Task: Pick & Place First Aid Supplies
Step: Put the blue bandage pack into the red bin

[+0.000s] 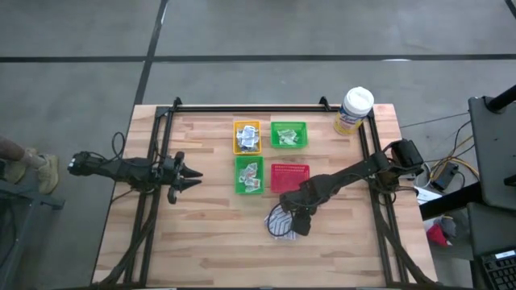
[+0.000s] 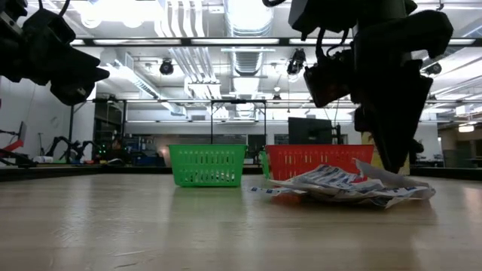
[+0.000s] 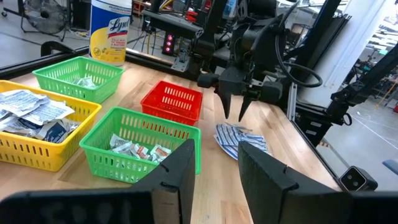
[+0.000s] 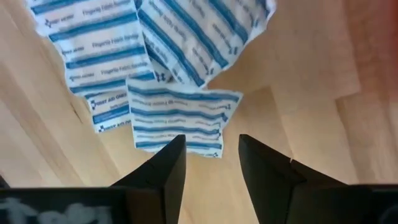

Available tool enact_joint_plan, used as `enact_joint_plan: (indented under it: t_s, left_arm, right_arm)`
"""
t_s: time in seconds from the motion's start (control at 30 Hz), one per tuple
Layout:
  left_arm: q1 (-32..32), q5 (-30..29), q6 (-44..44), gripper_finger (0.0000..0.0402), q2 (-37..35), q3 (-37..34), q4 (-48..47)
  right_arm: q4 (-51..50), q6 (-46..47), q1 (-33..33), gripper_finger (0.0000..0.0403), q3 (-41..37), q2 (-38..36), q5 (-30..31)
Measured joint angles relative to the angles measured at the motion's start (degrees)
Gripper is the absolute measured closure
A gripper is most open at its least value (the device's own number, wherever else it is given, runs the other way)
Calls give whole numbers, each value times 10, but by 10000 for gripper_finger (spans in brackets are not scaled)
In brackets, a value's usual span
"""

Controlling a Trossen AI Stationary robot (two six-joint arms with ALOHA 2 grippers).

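Right hand (image 1: pixel 300 228), dark and two-fingered, fingers spread, empty, poised lower centre of the high view directly above a small heap of flat blue-and-white striped paper packets (image 4: pixel 176 117) lying on the pale wooden plank desk (image 1: pixel 201 242). Packets in front of the small red plastic mesh tray (image 1: pixel 289 177), near it, not inside. Left hand (image 1: pixel 193 179) parked at centre left of the same view, raised off the desk, fingers part-way apart, holding nothing. Above the red tray, a green plastic mesh tray (image 1: pixel 288 134); to its left, another green tray (image 1: pixel 249 175) and a yellow tray (image 1: pixel 247 136), all three holding small sachets. Yellow canister with white lid (image 1: pixel 354 110) at upper right.
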Motion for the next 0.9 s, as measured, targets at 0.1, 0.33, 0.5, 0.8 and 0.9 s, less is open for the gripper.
enact_joint_plan:
  t_s: [0.1,0.33,0.5,0.8,0.9]
  left_arm:
    - [0,0,0,287,0,0,0]
    - [0,0,0,287,0,0,0]
    - [0,0,-1,287,0,0,0]
    - [0,0,-4,287,0,0,0]
    - [0,0,-5,287,0,0,0]
  right_arm:
    - [-1,-4,-1,257,2,-2,18]
    - [1,-41,-6,262,7,-3,77]
    - [6,-125,-9,263,4,-3,98]
    - [11,-252,-13,248,3,-3,104]
    - [13,-274,-13,244,3,-3,90]
